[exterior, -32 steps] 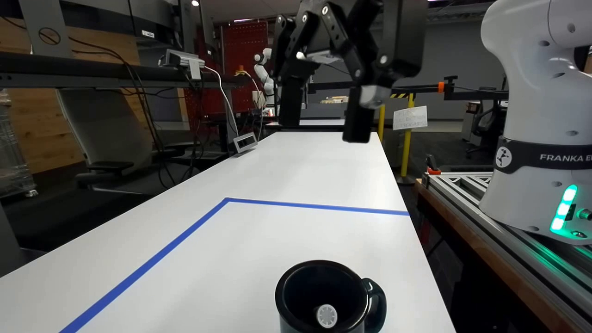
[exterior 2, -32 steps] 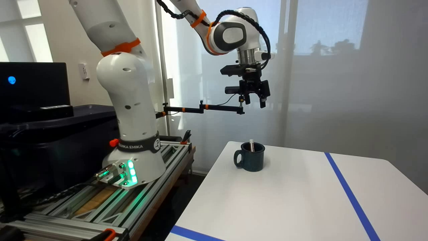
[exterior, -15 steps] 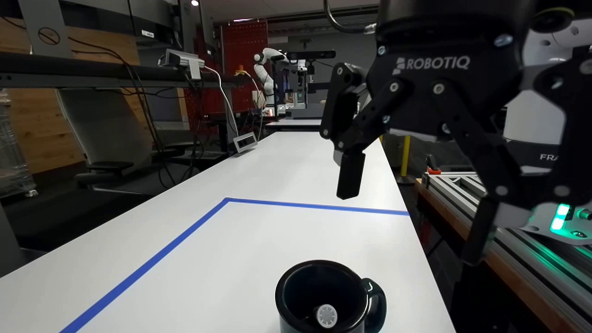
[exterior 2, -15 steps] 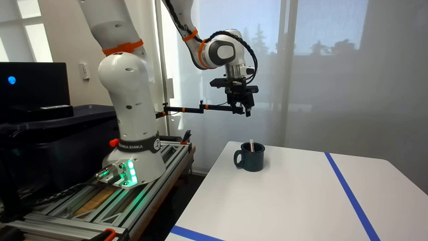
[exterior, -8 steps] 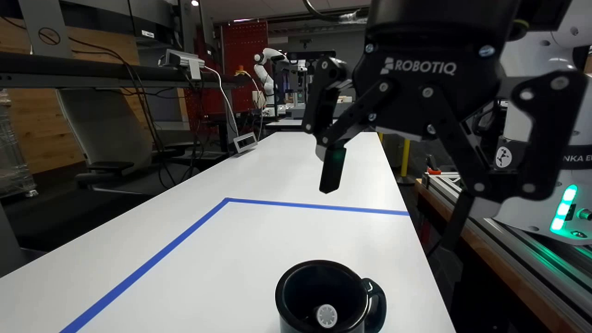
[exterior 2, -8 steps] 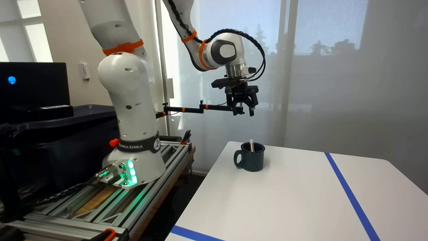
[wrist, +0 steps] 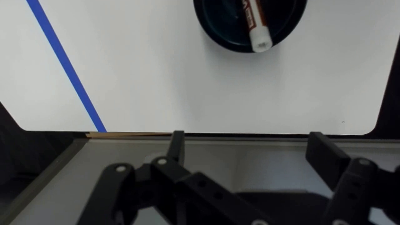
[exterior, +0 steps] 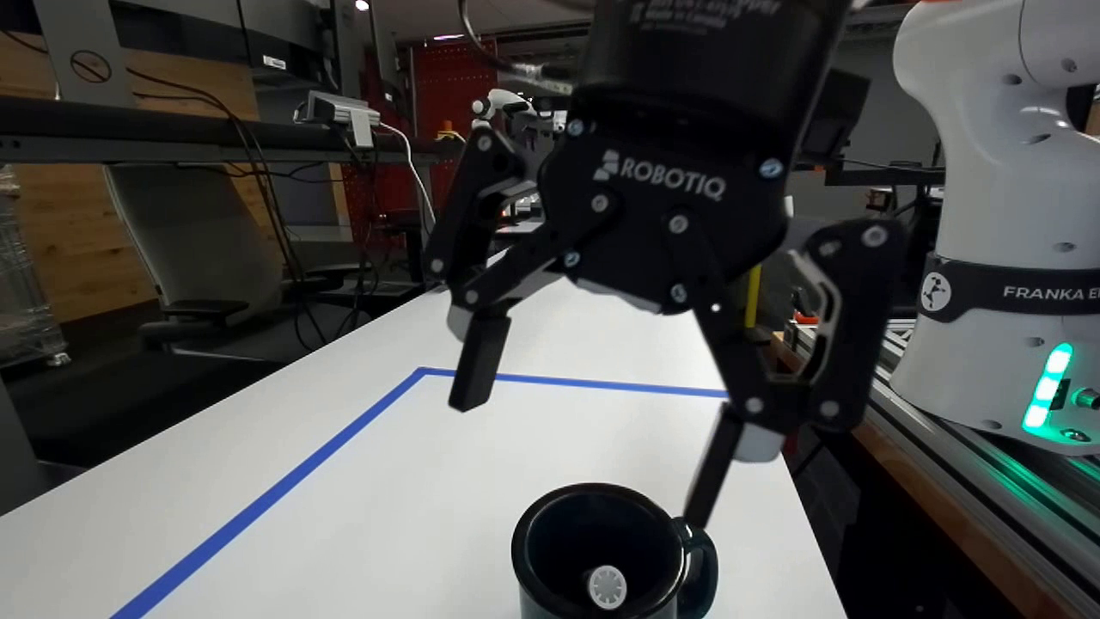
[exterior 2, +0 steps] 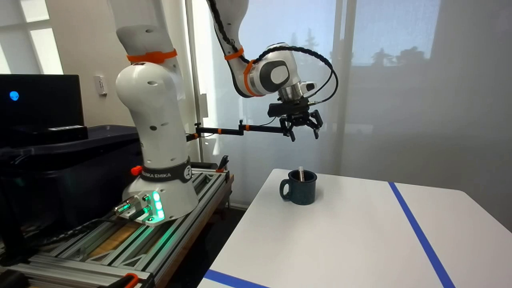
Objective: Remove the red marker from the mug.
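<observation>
Pale, sheer fabric window shades (exterior 2: 392, 128) hang behind a flat, smooth white tabletop (exterior 2: 340, 240) marked with strips of blue tape (exterior 2: 421, 236). On it stands an upright, glossy, dark navy round mug (exterior 2: 303, 194) with a loop handle. Inside the mug leans a slim, cylindrical red-and-white marker (wrist: 256, 25), its white end poking above the rim. Below a white, orange-banded robot arm (exterior 2: 154, 112), a black, jointed gripper (exterior: 584, 462) hangs higher than the mug, its two fingers (exterior: 479, 365) spread well apart.
</observation>
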{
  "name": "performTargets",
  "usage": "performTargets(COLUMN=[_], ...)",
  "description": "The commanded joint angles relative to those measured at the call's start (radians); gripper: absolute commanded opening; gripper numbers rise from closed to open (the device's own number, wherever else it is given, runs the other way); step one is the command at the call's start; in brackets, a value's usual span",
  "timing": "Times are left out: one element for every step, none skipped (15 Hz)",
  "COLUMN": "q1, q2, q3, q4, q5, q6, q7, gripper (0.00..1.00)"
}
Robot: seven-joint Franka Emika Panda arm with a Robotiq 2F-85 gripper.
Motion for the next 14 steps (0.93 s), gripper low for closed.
performTargets(q1=[-0.007,-0.01,-0.042,-0.059,-0.122,-0.15,-0.177,-0.192,-0.214,-0.241,-0.257,-0.277,-0.298,-0.318], q2=[0.179,0.238,0.286,0.317,0.341,0.355,0.358,0.348,0.329,0.322,0.308,0.3,0.299,0.301], q3=[-0.056,-0.057,-0.037,-0.037,-0.003,0.0,0.001,-0.009,-0.004,0.003,0.008,0.018,0.03,0.045], q4=[-0.001,-0.003,-0.002,-0.005,-0.005,-0.005,-0.004,-0.004,-0.002,0.0,0.002,0.005,0.008,0.011], q5=[-0.02,-0.019,-0.082,-0.108,-0.167,-0.21,-0.246,-0.264,-0.287,-0.318,-0.337,-0.363,-0.39,-0.414], q6=[0.257,0.329,0.37,0.393,0.406,0.407,0.394,0.38,0.342,0.336,0.312,0.304,0.3,0.292], q7=[-0.116,-0.139,-0.095,-0.1,-0.079,-0.073,-0.068,-0.061,-0.045,-0.04,-0.027,-0.015,-0.003,0.009], gripper=[1.0,1.0,1.0,1.0,1.0,1.0,1.0,1.0,1.0,1.0,1.0,1.0,1.0,1.0])
